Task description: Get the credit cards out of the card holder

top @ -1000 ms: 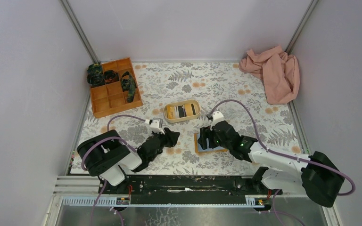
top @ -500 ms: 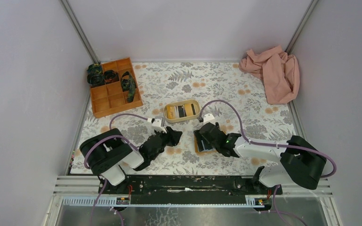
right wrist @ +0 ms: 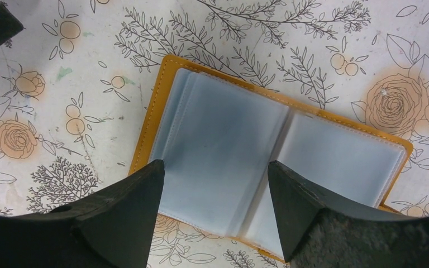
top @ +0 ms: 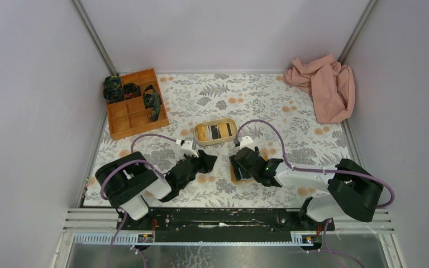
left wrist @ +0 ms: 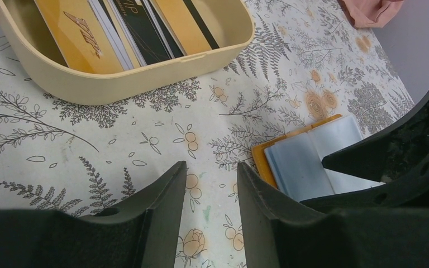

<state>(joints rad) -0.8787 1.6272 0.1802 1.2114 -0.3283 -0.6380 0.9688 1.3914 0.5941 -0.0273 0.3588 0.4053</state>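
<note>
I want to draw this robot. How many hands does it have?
2. The left hand is open over the flowery table, near the beige tray. The right hand is open right over the opened card holder. None are hidden.

Near the middle of the table (top: 257, 100): tray (top: 216, 143), with cards (top: 215, 131) lying in it side by side. In front of the tray and slightly to the right: card holder (right wrist: 229, 139), lying flat on the table, below the right gripper (top: 239, 166). Left of the card holder, near but apart: left gripper (top: 209, 161). At the back left corner: compartment box (top: 122, 124), with small items (top: 113, 88) in its rear compartments. At the back right corner: cloth (top: 324, 86).
</note>
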